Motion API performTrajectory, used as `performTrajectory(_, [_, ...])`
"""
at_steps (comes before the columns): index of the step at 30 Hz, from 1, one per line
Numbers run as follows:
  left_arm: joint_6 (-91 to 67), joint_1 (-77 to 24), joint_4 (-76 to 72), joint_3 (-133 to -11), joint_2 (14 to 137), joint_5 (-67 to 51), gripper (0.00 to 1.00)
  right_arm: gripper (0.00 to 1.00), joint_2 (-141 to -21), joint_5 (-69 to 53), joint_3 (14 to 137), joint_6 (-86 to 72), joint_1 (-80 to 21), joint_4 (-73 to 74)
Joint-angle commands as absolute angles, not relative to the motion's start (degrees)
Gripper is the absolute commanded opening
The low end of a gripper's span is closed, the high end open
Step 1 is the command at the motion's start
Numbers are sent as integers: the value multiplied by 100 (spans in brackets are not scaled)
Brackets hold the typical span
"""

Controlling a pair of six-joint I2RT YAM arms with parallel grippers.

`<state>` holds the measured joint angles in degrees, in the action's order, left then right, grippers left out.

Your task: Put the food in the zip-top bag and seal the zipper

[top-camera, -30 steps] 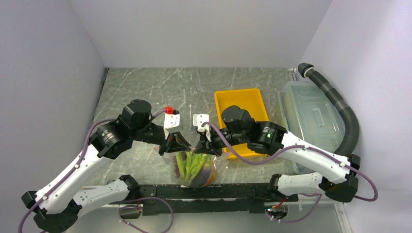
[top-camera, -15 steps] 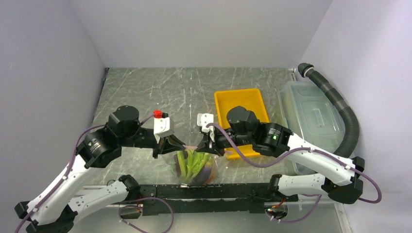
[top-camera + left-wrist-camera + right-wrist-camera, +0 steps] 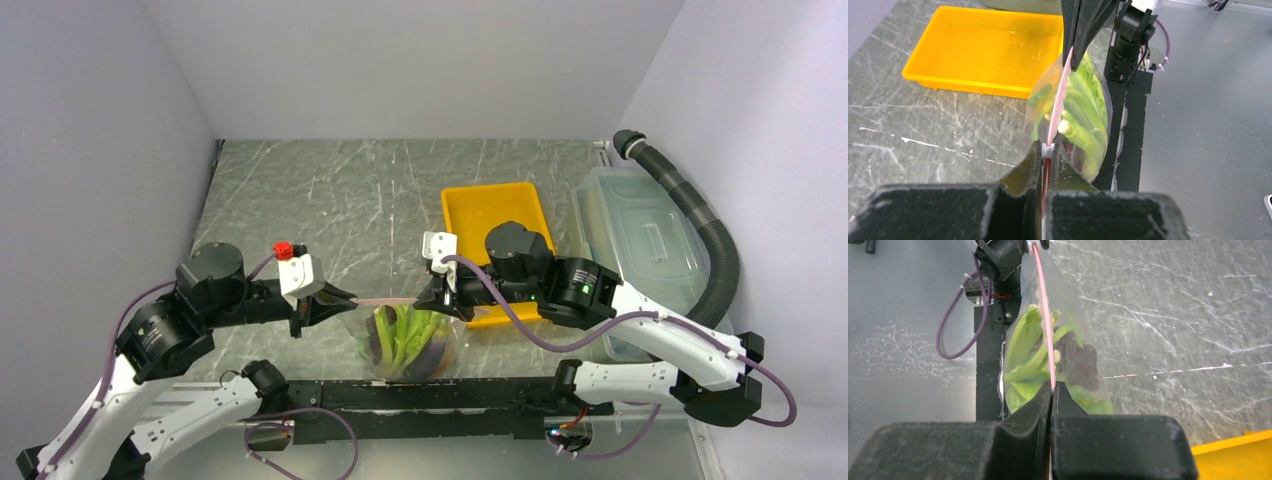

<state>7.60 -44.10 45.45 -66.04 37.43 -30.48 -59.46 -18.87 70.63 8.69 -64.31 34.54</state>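
Note:
The clear zip-top bag (image 3: 405, 345) hangs between both grippers near the front rail, stuffed with the food (image 3: 400, 335): green stalks, leafy pieces and a dark purple bunch (image 3: 1075, 362). Its pink zipper (image 3: 385, 299) is stretched taut in a straight line. My left gripper (image 3: 345, 298) is shut on the zipper's left end, where a small white slider (image 3: 1048, 149) sits between the fingertips. My right gripper (image 3: 428, 302) is shut on the zipper's right end (image 3: 1052, 385). In the left wrist view the zipper (image 3: 1058, 97) runs away toward the right gripper's fingers (image 3: 1083, 30).
The yellow tray (image 3: 495, 215) lies just behind the right arm. A translucent lidded bin (image 3: 640, 240) and a black corrugated hose (image 3: 700, 230) stand at the right wall. The black front rail (image 3: 430, 392) runs just in front of the bag.
The left gripper has pulled away to the left along the zipper and the right gripper has shifted slightly right, so the pink strip now stretches long and straight between them.

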Motion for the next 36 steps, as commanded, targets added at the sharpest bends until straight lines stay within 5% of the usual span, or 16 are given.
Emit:
performTrajectory(1, [578, -4403, 4778, -6699, 3467, -2624, 0, 0, -5596, -1584, 7128, 800, -6414, 3299])
performTrajectory(18, [388, -4396, 4991, -6831, 3173, -2332, 5, 0, -5354, -1451, 7063, 756, -6416, 3318])
performTrajectory(27, [433, -4399, 4589, -7184, 3749, -3025, 52, 0, -5592, -1735, 7378, 825, -6416, 3452])
performTrajectory(36, [616, -4400, 4152, -7411, 4465, -3960, 70, 0, -5736, -2192, 7550, 879, -6414, 3419])
